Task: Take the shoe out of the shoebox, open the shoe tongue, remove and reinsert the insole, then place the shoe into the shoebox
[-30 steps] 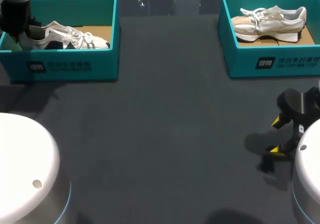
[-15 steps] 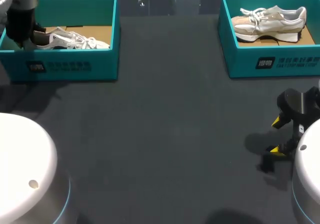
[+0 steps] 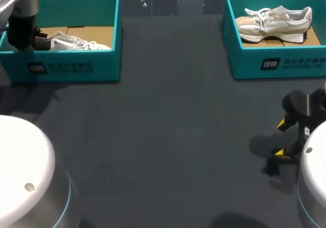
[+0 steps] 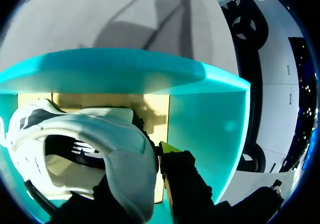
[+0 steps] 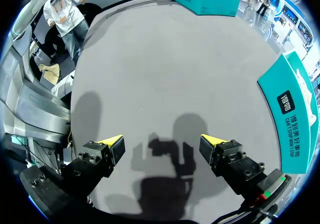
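A white shoe with black accents lies low inside the left teal shoebox, toe pointing toward the table's middle. My left gripper is down in that box at the shoe's heel. In the left wrist view my left gripper is shut on the white heel collar of the shoe, one yellow tip showing beside it, with the box wall close by. My right gripper hangs open over the table at the right; in its own view the right gripper holds nothing.
A second teal shoebox at the back right holds a beige and white shoe. Its side also shows in the right wrist view as a teal shoebox. Dark bare tabletop stretches between the two boxes.
My left gripper has lowered the white shoe deeper into the left box, so it now lies flatter below the rim. The right arm has not moved.
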`<state>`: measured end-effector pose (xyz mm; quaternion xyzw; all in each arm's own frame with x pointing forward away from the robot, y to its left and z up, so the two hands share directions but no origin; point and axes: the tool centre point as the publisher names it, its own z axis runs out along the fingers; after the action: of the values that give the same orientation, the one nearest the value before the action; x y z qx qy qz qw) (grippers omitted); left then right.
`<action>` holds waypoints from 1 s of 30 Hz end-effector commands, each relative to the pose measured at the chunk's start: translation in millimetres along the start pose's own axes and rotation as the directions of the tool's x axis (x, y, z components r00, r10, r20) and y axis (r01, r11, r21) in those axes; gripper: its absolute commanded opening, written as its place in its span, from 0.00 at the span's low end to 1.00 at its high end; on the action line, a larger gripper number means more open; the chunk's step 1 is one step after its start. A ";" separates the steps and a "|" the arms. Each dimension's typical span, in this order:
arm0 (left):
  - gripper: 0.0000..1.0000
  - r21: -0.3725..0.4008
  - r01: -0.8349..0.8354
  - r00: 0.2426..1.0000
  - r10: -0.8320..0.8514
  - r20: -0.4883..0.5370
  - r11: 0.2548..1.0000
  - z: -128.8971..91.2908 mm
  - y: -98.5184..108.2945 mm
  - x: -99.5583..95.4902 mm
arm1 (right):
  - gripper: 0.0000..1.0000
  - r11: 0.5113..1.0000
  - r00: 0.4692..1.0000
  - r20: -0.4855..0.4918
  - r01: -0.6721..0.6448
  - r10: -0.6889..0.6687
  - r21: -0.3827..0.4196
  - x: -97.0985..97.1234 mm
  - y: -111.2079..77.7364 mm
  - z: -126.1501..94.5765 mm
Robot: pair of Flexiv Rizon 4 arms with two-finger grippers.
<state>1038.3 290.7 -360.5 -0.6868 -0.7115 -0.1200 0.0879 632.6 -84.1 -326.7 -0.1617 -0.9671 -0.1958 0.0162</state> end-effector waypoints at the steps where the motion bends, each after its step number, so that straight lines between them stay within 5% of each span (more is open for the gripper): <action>1: 0.00 0.010 -0.004 1.000 0.004 0.008 1.000 3.5 4.5 0.3 | 1.00 1.000 1.000 0.003 0.000 0.000 0.001 2.0 -0.5 -1.1; 6: 0.27 0.019 -0.008 1.000 0.007 0.025 1.000 8.4 4.4 -1.1 | 1.00 1.000 1.000 0.003 0.000 0.000 0.001 2.0 -0.5 -1.1; 18: 0.49 0.025 -0.012 0.998 0.010 0.061 1.000 2.6 0.2 -2.5 | 1.00 1.000 1.000 0.003 0.000 0.000 0.001 2.0 -0.5 -1.1; 21: 0.82 0.022 -0.009 0.997 0.008 0.072 1.000 -3.8 0.5 -0.9 | 1.00 1.000 1.000 0.003 0.000 0.000 0.001 2.0 -0.5 -1.1; 24: 1.00 0.014 -0.005 0.996 0.004 0.088 1.000 -11.7 0.8 1.4 | 1.00 1.000 1.000 0.003 0.000 0.000 0.001 2.0 -0.5 -1.1; 30: 1.00 -0.014 -0.009 0.990 0.010 0.139 1.000 -36.7 0.3 1.4 | 1.00 1.000 1.000 0.003 0.000 0.000 0.001 2.0 -0.5 -1.1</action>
<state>1047.6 279.8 -338.2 -0.6954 -0.7133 -0.0758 0.0436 632.6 -84.1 -326.7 -0.1617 -0.9671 -0.1958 0.0162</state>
